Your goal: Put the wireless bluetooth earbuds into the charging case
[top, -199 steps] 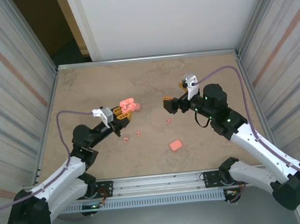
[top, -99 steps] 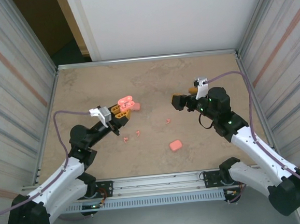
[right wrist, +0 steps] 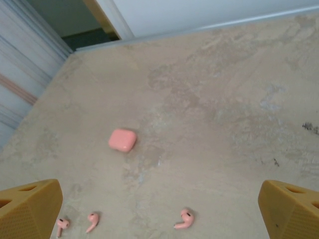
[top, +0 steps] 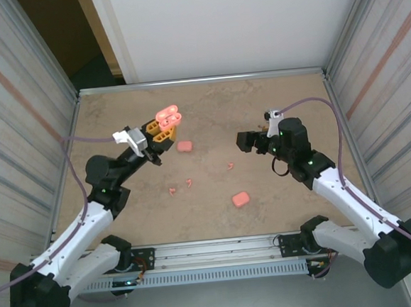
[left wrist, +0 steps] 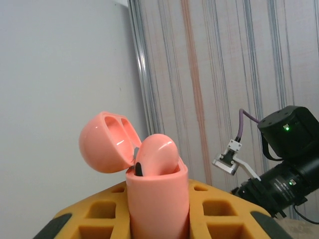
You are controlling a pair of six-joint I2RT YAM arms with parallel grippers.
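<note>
Left gripper (top: 161, 133) of mine clamps an open pink charging case (left wrist: 149, 169), held up off the table (top: 117, 111) with its lid flipped back and one earbud (left wrist: 155, 152) seated inside. Right gripper (top: 245, 142) hangs spread wide and empty, looking down on three loose earbuds (right wrist: 184, 219) and a closed case (right wrist: 122, 140).

Table (top: 209, 103) bears pink cases (top: 184, 146) and loose earbuds (top: 188, 182).
</note>
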